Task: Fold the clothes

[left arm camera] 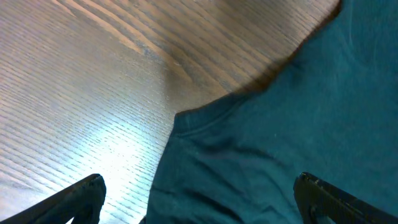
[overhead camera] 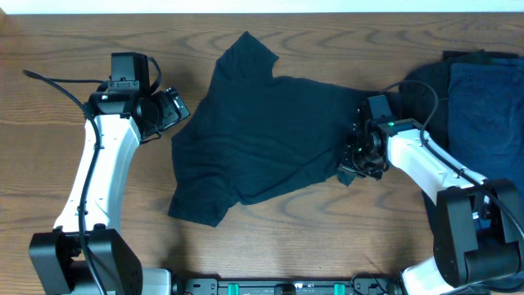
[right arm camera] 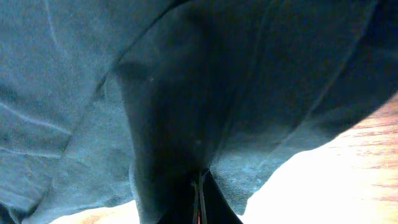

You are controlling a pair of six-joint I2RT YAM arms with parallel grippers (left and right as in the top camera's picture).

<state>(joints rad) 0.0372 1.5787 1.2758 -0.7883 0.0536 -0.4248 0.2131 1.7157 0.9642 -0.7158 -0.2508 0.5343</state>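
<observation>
Overhead, the black T-shirt (overhead camera: 270, 139) lies spread on the middle of the wooden surface (overhead camera: 270, 246). Its long axis runs left to right, with both sleeves toward the left side. The left pincer (overhead camera: 173, 111) stands wide open just beside the shirt's left edge, holding nothing. The right pincer (overhead camera: 356, 160) is closed on the shirt's right edge. A stack of dark garments (overhead camera: 483, 106), navy on top, sits at the far right, behind the right arm. Of the room only a pale strip shows along the far edge.

In the left wrist view, the two fingertips (left arm camera: 81, 196) are well apart, and a stitched edge of the shirt lies between and ahead of them over bare wood grain.

In the right wrist view, the jaws meet with dark cloth pinched between them, and the fabric rises away in folds. Each arm is nearest its own end, so a fold along the long axis likely needs the left pincer to close on its edge first.
</observation>
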